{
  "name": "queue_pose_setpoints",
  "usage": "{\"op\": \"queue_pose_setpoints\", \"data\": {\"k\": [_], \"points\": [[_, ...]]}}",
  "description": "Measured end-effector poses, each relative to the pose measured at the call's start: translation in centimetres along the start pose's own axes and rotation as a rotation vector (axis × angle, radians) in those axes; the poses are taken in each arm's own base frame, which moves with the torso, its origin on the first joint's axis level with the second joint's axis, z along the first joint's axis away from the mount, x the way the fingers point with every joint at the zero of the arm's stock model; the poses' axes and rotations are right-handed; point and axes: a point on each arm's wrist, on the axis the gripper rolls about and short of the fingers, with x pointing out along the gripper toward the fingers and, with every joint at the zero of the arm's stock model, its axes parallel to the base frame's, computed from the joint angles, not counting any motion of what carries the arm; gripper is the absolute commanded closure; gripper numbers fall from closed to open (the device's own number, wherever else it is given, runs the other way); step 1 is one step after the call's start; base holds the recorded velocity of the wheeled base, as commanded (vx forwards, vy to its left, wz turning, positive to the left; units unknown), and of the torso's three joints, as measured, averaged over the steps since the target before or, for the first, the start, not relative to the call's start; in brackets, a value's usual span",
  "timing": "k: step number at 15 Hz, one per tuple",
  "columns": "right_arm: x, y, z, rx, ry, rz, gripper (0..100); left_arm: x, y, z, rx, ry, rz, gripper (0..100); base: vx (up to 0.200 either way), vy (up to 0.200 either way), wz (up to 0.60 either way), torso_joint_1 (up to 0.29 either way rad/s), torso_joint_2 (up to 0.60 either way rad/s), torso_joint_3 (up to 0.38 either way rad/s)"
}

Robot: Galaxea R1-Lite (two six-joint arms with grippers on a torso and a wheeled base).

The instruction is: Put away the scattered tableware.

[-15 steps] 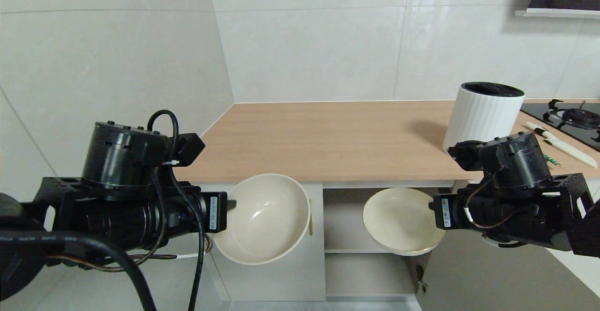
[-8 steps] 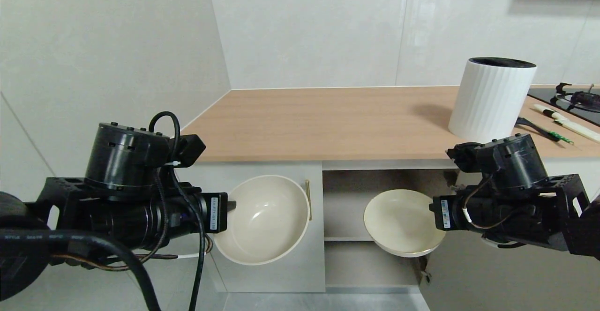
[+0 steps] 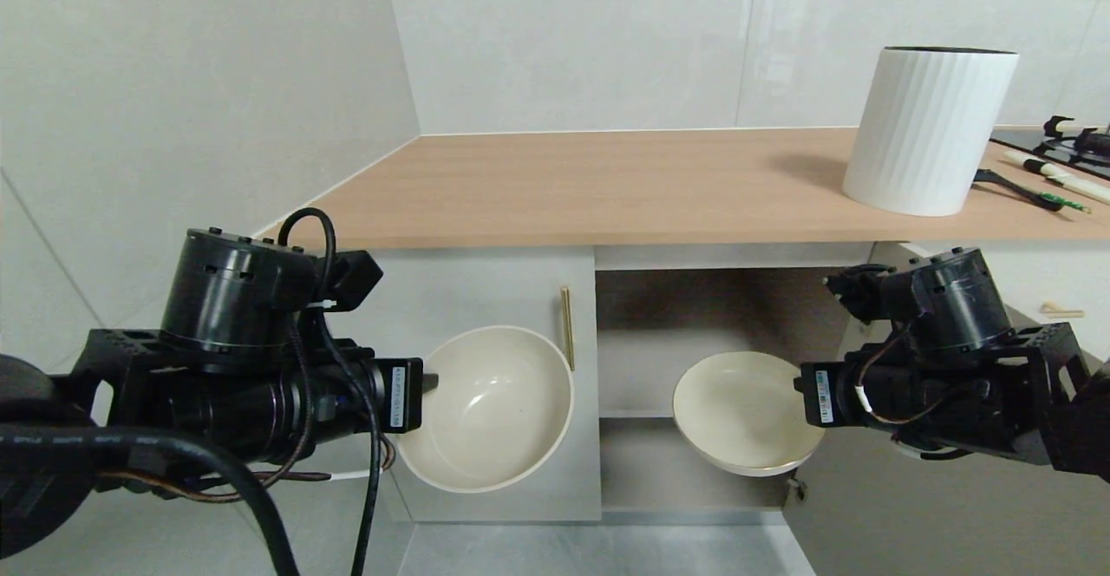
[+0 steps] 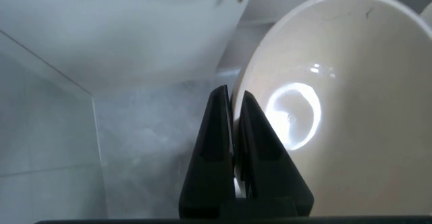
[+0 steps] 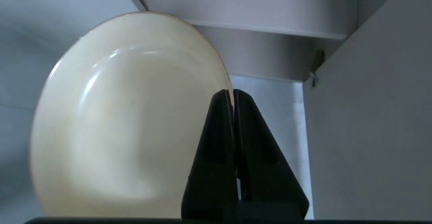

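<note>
A cream bowl (image 3: 486, 407) hangs in front of the closed left cabinet door, tilted so its inside faces me. My left gripper (image 4: 233, 109) is shut on the rim of the bowl (image 4: 331, 116). A cream plate (image 3: 744, 411) hangs before the open cabinet bay, level with its shelf. My right gripper (image 5: 233, 106) is shut on the edge of the plate (image 5: 128, 116). Both arms are held below the wooden counter (image 3: 624, 186).
The open cabinet (image 3: 685, 316) has a shelf (image 3: 633, 414) inside; its door (image 3: 945, 515) swings out on the right. A gold handle (image 3: 566, 339) marks the closed left door. On the counter stand a white ribbed container (image 3: 928, 129), utensils (image 3: 1032, 186) and a stove burner (image 3: 1084, 142).
The head camera has sunk, so the counter and the cabinet sit higher in view and more of the cabinet bay shows. Both grippers keep their hold on the bowl and the plate.
</note>
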Motion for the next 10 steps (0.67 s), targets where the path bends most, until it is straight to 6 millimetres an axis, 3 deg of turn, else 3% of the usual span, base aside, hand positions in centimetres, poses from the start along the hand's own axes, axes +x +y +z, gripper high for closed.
{"op": "queue_pose_setpoints", "data": {"k": [4, 10], "points": [[0.02, 0.01, -0.06, -0.001, 0.004, 0.001, 100, 0.15, 0.01, -0.09, 0.001, 0.009, 0.003, 100, 0.0, 0.0, 0.0, -0.046, 0.37, 0.315], [0.17, 0.01, -0.09, -0.004, 0.006, 0.0, 100, 0.19, 0.0, -0.08, 0.001, 0.007, 0.003, 100, 0.0, 0.0, 0.0, 0.0, 0.0, 0.0]]}}
